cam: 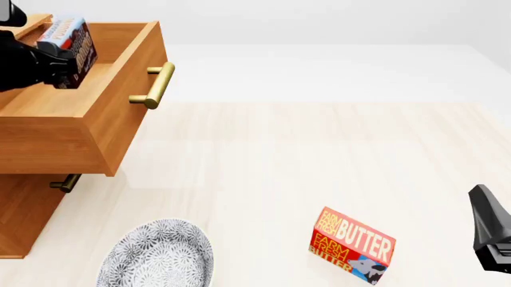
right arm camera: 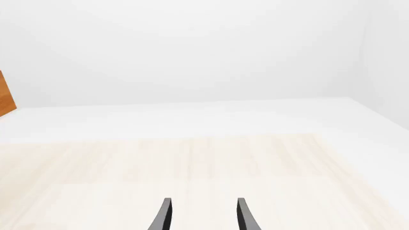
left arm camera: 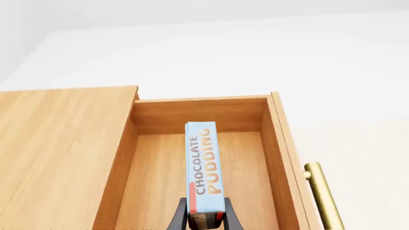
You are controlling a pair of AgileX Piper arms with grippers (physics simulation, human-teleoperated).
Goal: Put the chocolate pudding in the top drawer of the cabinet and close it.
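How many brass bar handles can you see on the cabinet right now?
2. The upper brass bar handle sits on the pulled-out honey-brown top drawer; the lower brass handle is partly hidden beneath that drawer, on the wooden cabinet.

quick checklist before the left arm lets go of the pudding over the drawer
1. Top drawer pulled open: ok, its inside shows in the left wrist view.
2. Left gripper shut on the chocolate pudding: ok, fingers clamp its lower end.
3. Pudding over the drawer's cavity, inside its walls: ok in the left wrist view.
4. Drawer floor free under the pudding: ok, only bare wood shows.
5. Height of the pudding above the drawer floor: cannot tell.
6. Right gripper out of the way: ok, open over bare table, far from the cabinet; the butter box and the plate lie apart too.
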